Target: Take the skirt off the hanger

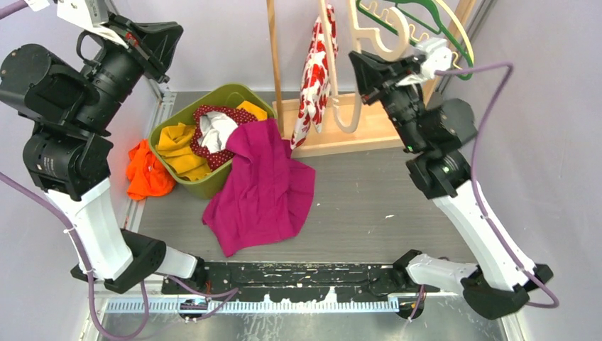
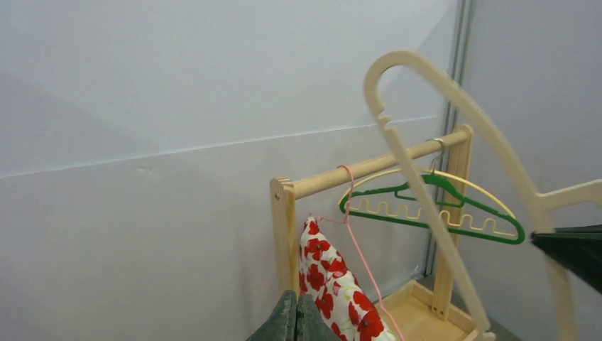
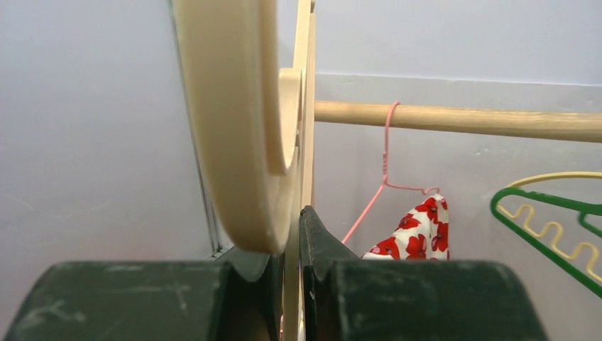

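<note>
While the right gripper's [image 3: 291, 238] jaws are nearly closed, pinching a thin bar of the bare cream hanger [image 3: 234, 142] held up by the wooden rack [image 1: 341, 138] at the far right, the magenta skirt [image 1: 266, 185] lies crumpled on the table [image 1: 383, 206], its far edge draped over the green basket's [image 1: 206, 186] rim; the left gripper [image 2: 296, 320] hangs high at the far left, jaws pressed together, empty.
</note>
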`<state>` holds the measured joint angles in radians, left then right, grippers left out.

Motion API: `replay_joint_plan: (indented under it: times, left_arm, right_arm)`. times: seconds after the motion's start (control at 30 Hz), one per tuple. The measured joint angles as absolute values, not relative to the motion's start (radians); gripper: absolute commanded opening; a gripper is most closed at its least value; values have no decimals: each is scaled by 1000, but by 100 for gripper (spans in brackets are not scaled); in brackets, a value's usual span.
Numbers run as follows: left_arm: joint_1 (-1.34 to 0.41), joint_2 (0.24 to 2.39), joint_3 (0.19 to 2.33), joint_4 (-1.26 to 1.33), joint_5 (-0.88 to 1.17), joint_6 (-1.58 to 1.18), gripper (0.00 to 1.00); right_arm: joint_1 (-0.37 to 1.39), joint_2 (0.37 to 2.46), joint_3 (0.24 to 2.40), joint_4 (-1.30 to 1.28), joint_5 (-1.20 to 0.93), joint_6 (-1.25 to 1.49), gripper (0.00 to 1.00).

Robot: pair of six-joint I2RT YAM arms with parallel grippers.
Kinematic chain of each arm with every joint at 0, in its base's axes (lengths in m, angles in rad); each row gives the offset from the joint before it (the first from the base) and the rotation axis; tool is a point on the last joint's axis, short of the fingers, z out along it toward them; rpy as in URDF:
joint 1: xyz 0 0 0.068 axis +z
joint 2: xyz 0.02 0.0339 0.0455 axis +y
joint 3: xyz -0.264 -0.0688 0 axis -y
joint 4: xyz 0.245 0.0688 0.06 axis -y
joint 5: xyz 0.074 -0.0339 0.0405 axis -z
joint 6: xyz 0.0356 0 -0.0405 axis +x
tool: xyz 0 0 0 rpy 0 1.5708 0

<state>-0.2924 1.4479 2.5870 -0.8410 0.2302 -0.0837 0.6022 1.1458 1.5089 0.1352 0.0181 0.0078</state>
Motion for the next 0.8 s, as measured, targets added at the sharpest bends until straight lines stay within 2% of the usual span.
replay_joint_plan:
  times: [0.1, 0.23, 0.27, 0.37, 0.47, 0.57, 0.67, 0.8]
  left_arm:
    - [-292, 1443, 2548, -833, 194, -70, 2]
    - [-292, 1361, 2270, -811, 204, -81, 6]
    - [-292, 1345, 2202, -811, 213, -89, 11]
    - [-293, 1296, 1938, -787, 249, -123, 35]
    - [-317, 1284, 1690, -787, 249, -157, 52]
    - [-381, 1284, 1574, -816, 210, -173, 69]
    - [-488, 1282, 1563, -843, 157, -176, 86]
    - [-625, 1275, 1561, -846, 93, -183, 90]
  right_arm:
    - [602, 1061, 1475, 121, 47, -17, 1]
    - [602, 955, 1450, 99, 89, -58, 1]
    - [602, 942, 1443, 97, 97, -65, 1]
    - [602, 910, 1435, 94, 131, -97, 1]
    - [602, 920, 1436, 70, 176, -128, 1]
    - [602, 960, 1436, 20, 220, -139, 1]
    - [602, 1007, 1436, -46, 270, -148, 1]
    - [602, 1046, 1417, -122, 325, -157, 1]
